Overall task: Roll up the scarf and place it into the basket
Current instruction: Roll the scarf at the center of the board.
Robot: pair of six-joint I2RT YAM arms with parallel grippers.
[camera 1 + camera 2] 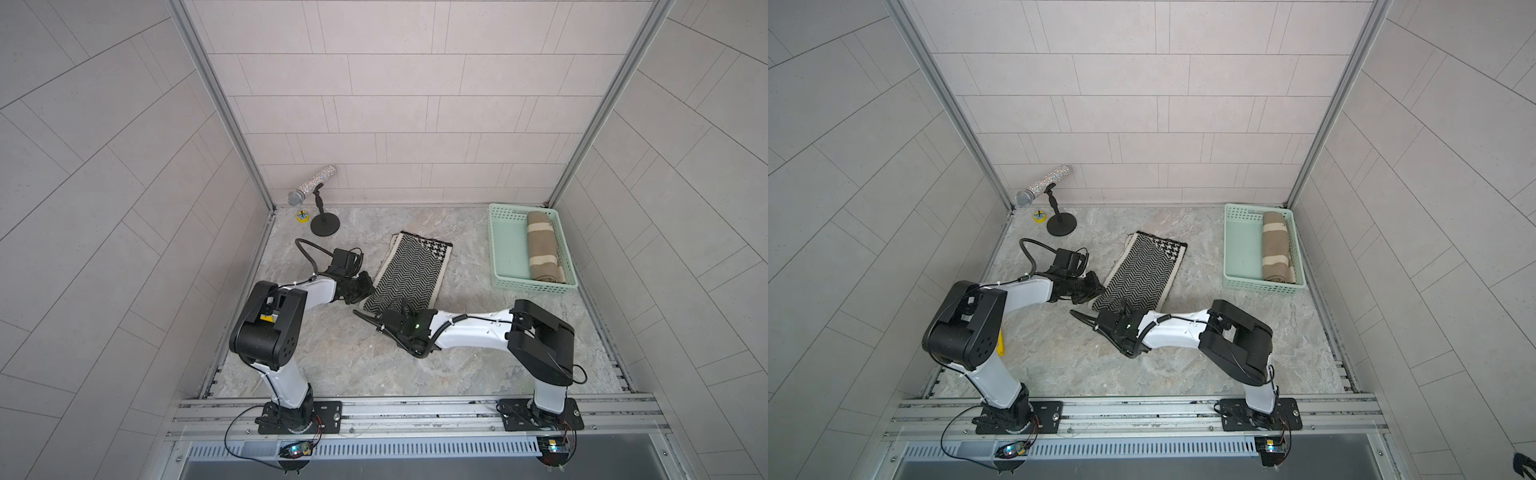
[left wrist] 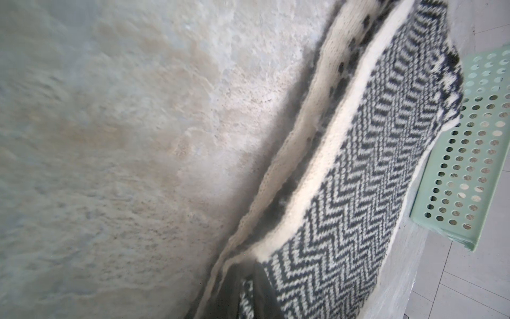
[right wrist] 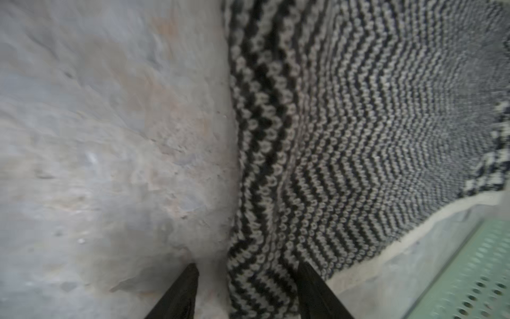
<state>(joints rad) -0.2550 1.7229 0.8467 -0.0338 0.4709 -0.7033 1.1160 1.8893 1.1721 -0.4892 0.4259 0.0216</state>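
Observation:
A black-and-white herringbone knit scarf (image 1: 409, 270) (image 1: 1142, 270) lies flat and folded in the middle of the table. My left gripper (image 1: 365, 286) is at its near left corner. In the left wrist view the left gripper (image 2: 247, 292) is shut on the scarf (image 2: 358, 165), pinching the top layer's edge. My right gripper (image 1: 405, 309) sits at the scarf's near end. It stands open (image 3: 248, 279), with the scarf's edge (image 3: 345, 138) lying between its fingers. The mint-green basket (image 1: 509, 249) (image 1: 1241, 249) stands at the back right.
A rolled beige and cream striped cloth (image 1: 544, 249) lies in the basket's right half. A glittery microphone (image 1: 311, 187) on a black stand (image 1: 325, 226) and a small yellow object (image 1: 302, 217) are in the back left corner. Tiled walls enclose three sides.

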